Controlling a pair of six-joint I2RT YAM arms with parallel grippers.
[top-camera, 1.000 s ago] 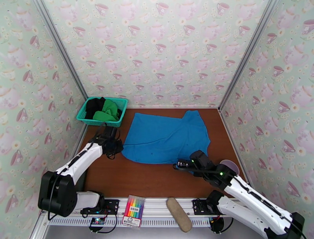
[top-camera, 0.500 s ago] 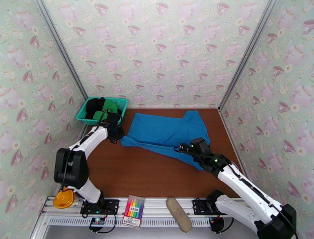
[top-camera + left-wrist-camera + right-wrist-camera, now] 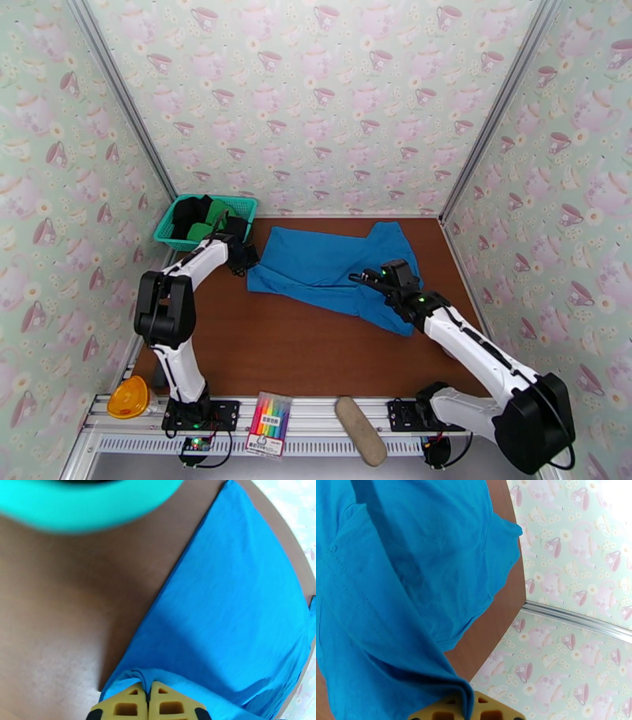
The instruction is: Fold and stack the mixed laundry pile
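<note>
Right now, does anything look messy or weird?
The blue shirt looks crooked, half-folded slantwise, pinched by the left end effector and right end effector. A marker pack on the front rail doesn't belong with laundry.

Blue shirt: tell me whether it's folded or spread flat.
Blue shirt partly folded: left gripper and right gripper pinch its edge, doubled back over the rest.
</note>
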